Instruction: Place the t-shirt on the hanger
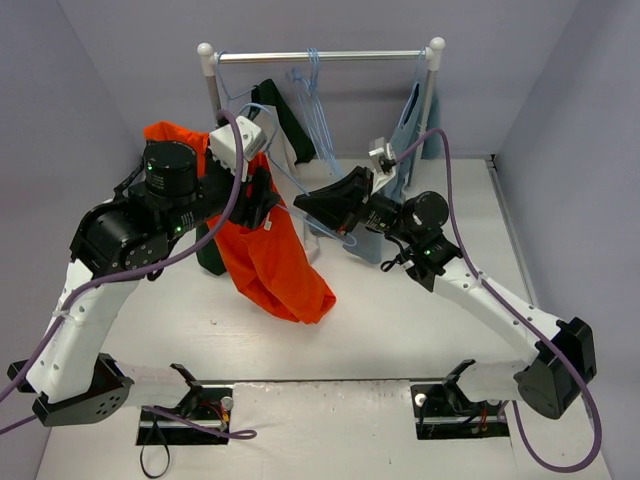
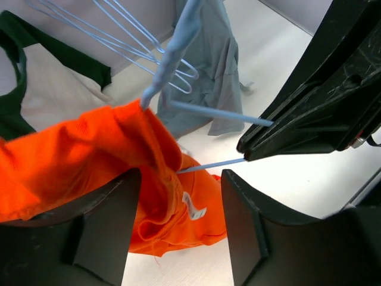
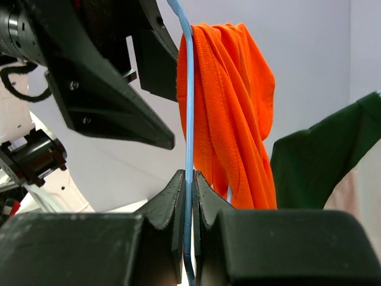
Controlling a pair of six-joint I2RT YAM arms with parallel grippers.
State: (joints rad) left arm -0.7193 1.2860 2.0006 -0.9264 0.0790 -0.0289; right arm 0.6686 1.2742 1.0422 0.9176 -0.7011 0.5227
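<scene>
The orange-red t-shirt (image 1: 275, 265) hangs in the air at the middle left, its hem just above the table. My left gripper (image 1: 262, 200) is open; in the left wrist view (image 2: 181, 176) the shirt (image 2: 71, 155) hangs behind the left finger (image 2: 107, 226) and between the open fingers. My right gripper (image 1: 312, 208) is shut on the wire of a pale-blue hanger (image 1: 295, 183). Its right wrist view (image 3: 189, 176) shows the wire (image 3: 189, 89) pinched between the jaws, with the shirt (image 3: 232, 119) bunched beside it. The hanger (image 2: 220, 113) reaches into the shirt's folds with one arm and its lower bar.
A clothes rack (image 1: 320, 57) stands at the back with spare pale-blue hangers (image 1: 315, 100), a dark green-and-white garment (image 1: 285, 125) and a grey-blue garment (image 1: 410, 120). The two grippers are close together, tips almost touching. Bare white table lies in front of the shirt.
</scene>
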